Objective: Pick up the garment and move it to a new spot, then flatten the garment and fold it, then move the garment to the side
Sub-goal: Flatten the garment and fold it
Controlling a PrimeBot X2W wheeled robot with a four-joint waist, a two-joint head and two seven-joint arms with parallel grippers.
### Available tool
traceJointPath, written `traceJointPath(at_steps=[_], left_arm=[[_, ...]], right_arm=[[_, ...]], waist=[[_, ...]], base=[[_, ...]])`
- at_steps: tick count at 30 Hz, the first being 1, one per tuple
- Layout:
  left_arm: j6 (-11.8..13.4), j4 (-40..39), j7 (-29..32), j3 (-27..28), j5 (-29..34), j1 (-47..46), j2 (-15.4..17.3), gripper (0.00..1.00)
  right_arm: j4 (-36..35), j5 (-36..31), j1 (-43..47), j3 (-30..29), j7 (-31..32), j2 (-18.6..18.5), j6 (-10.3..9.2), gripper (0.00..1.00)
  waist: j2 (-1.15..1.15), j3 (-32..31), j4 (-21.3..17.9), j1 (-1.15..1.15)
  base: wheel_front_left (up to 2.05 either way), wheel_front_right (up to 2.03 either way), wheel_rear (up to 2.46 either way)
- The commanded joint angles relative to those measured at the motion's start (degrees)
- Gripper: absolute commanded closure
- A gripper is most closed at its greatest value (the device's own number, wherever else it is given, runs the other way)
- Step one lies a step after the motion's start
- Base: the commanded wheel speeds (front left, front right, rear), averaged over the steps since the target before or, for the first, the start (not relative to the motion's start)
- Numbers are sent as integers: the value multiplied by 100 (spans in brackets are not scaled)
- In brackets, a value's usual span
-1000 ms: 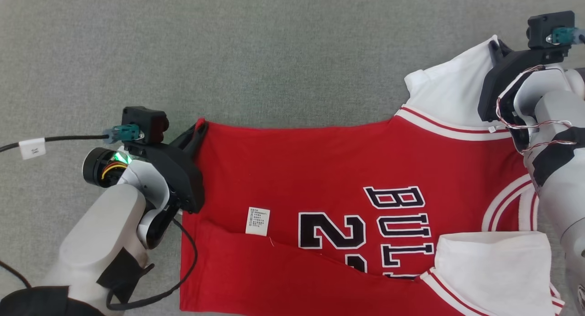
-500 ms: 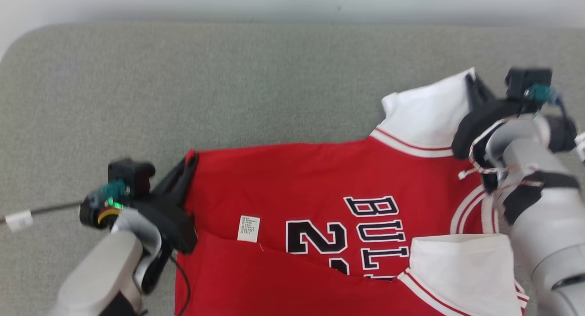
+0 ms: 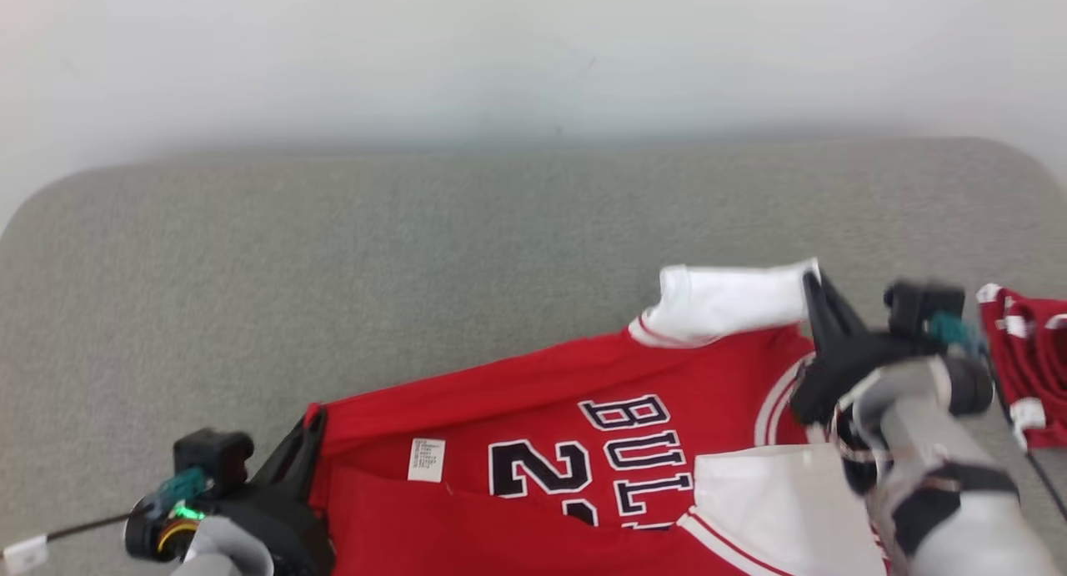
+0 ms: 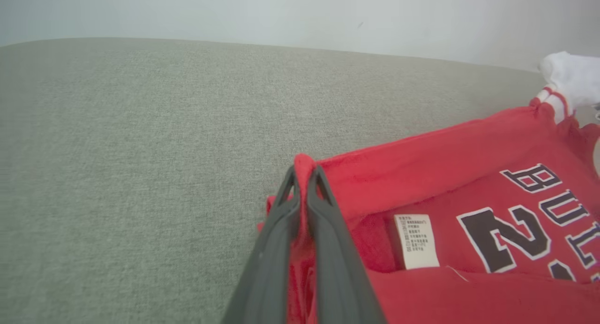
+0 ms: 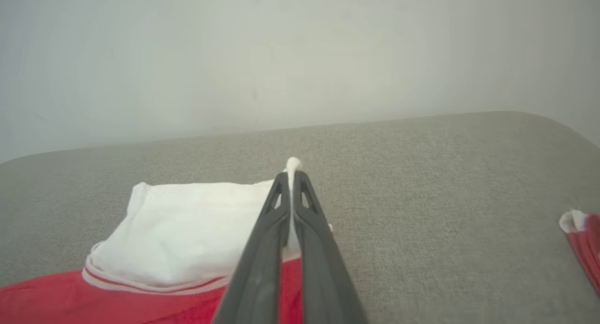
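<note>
The garment (image 3: pixel 542 393) is a red jersey with black lettering and white sleeves, lying on the grey surface (image 3: pixel 417 251). My left gripper (image 3: pixel 313 422) is shut on its red far-left corner, and the left wrist view shows the red fabric (image 4: pixel 468 174) pinched between the left gripper's (image 4: pixel 304 171) fingertips. My right gripper (image 3: pixel 813 277) is shut on the edge of the far white sleeve (image 3: pixel 725 301). In the right wrist view the white sleeve (image 5: pixel 187 230) runs up between the right gripper's (image 5: pixel 291 175) closed fingers. The garment's far edge stands a little off the surface. A white care label (image 3: pixel 426 459) shows.
Another red and white cloth (image 3: pixel 1029 351) lies at the right edge, also seen as red cloth (image 5: pixel 586 239) in the right wrist view. The grey surface has rounded far corners and ends at a pale wall (image 3: pixel 500 59). Open grey surface stretches beyond and left of the garment.
The head camera has tilted up, bringing the wall into view. Both grippers keep their grip, and the garment's far edge has lifted off the surface between them.
</note>
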Motion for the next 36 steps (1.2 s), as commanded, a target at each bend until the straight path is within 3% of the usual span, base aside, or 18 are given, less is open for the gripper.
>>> traceJointPath(at_steps=[1, 16, 36], left_arm=[[42, -121, -32, 187, 116, 259, -1, 100], [65, -753, -30, 1431, 1082, 1575, -155, 100], [-63, -718, -31, 2497, 1979, 2327, -698, 100]], right_arm=[[-202, 151, 369, 35, -38, -18, -18, 100], [-1695, 558, 2270, -283, 37, 149, -18, 100], [-2502, 186, 3452, -978, 415, 705, -19, 100]], waist=[[0, -286, -242, 1], [0, -524, -620, 1], [0, -697, -811, 1]], base=[[0, 0, 0], [0, 0, 0], [0, 0, 0]])
